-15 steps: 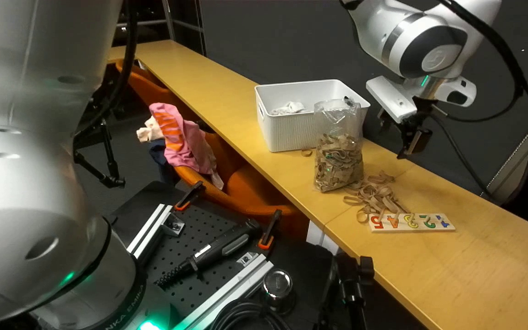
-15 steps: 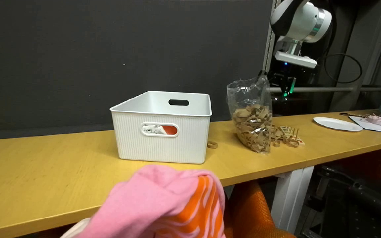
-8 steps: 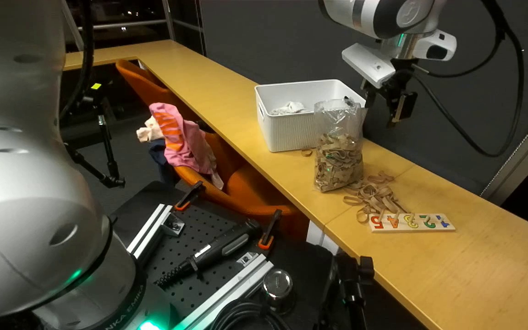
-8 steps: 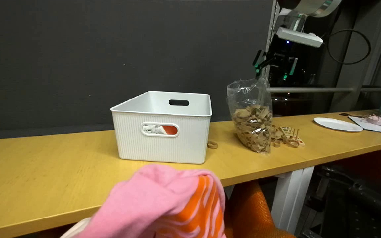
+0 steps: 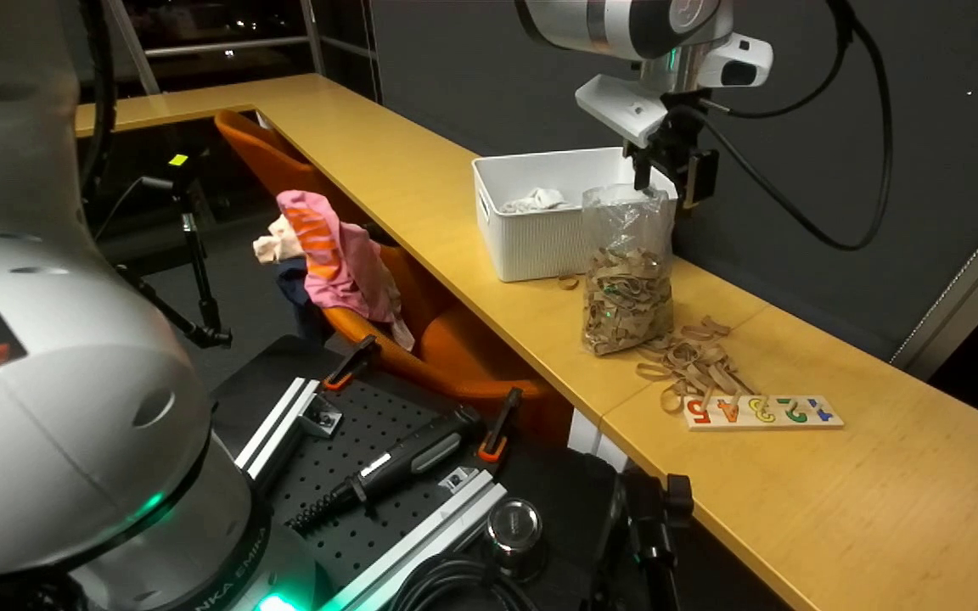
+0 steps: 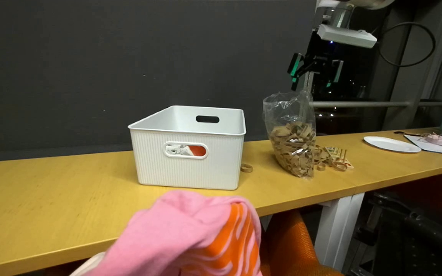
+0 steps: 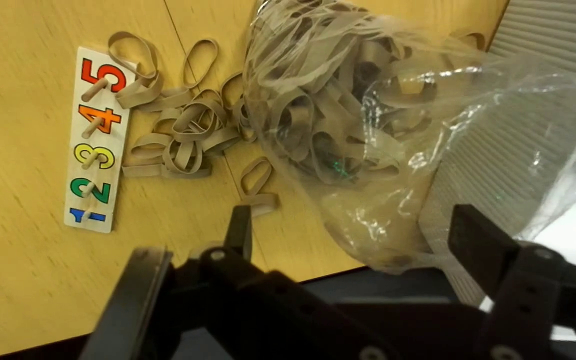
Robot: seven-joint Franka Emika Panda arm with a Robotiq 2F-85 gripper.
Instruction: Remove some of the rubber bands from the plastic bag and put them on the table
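The clear plastic bag (image 5: 629,297) stands upright on the wooden table (image 5: 896,492), its lower part full of tan rubber bands (image 6: 297,153) and its top loose and crinkled. More rubber bands (image 7: 183,162) lie in a loose pile on the table beside the bag. A single rubber band (image 6: 246,168) rests near the white bin. My gripper (image 6: 312,85) hangs just above the bag's top rim, slightly to its right in this exterior view. Its jaws stand wide apart, and nothing is between the fingers (image 7: 478,245). In the wrist view the bag (image 7: 348,105) lies beyond the gripper (image 7: 354,212).
Against the bag, as seen in an exterior view, sits a white bin (image 5: 531,250) with cloth inside. A numbered peg board (image 5: 761,413) touches the loose pile. A white plate (image 6: 391,144) lies farther along. Pink cloth (image 6: 190,226) drapes a chair at the table edge. A dark wall rises behind.
The gripper has risen and moved across from behind the loose pile to over the bag's mouth, jaws staying wide. The bag and the loose bands have not moved.
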